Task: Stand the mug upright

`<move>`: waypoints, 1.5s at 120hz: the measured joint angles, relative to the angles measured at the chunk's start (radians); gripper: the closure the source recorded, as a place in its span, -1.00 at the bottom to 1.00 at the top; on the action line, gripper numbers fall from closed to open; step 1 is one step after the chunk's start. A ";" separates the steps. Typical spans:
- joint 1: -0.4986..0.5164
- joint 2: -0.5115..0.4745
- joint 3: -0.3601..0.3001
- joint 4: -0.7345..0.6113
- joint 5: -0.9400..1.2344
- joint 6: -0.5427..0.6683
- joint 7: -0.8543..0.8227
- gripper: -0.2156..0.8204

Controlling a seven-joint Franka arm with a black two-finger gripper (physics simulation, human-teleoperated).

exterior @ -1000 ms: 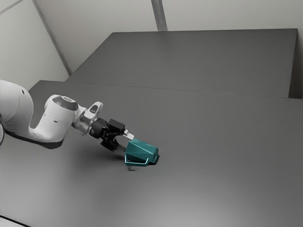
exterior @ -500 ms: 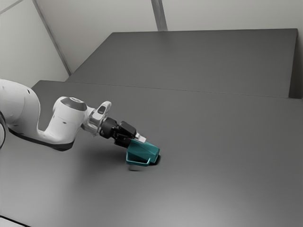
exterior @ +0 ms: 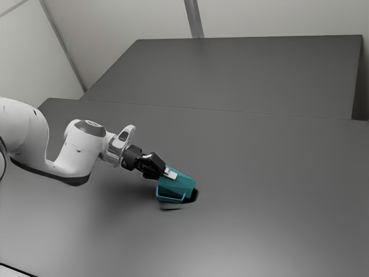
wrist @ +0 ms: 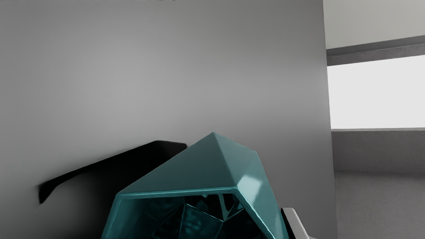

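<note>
Exterior view: white arm with grey joint covers [exterior: 83,147] comes in from the exterior view's left, black claw with pale tip parts [exterior: 164,172] at its end, aimed down at the mug. Glossy teal mug with angular, flat-sided walls [exterior: 177,186] is right at the claw's front end, tilted over on its side, not upright. Mouth faces back to the claw, base points away from it. Thin angular teal handle [exterior: 170,199] is on the mug's side toward the camera, lower than the claw. Pale part of the claw overlaps the mug's wall near the mouth. Claw spread, pressed together or pinching the mug: cannot tell, far side is hidden. Flat dark grey tabletop [exterior: 271,179] is below claw and mug, black shadow [exterior: 191,197] beside the mug's base. Can't tell if the mug touches the tabletop. Well apart from the claw: flat dark grey panel [exterior: 236,72], pale grey wall [exterior: 277,17]

Wrist view: mug directly ahead of the claw, open mouth toward it, dark faceted inside partly in sight. Pale piece of the claw just beside the mug's outer wall. Black shadow on the tabletop along the mug's other side. Past the tabletop's edge, away from the claw: bright white rectangular panel [wrist: 375,94] and rough grey wall surface [wrist: 378,151]
</note>
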 joint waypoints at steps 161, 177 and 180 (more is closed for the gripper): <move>-0.038 0.050 -0.048 0.241 1.156 0.318 -0.675 0.41; -0.039 0.042 -0.048 0.243 1.155 0.320 -0.720 -0.05; -0.040 0.035 -0.047 0.244 1.155 0.319 -0.728 -0.11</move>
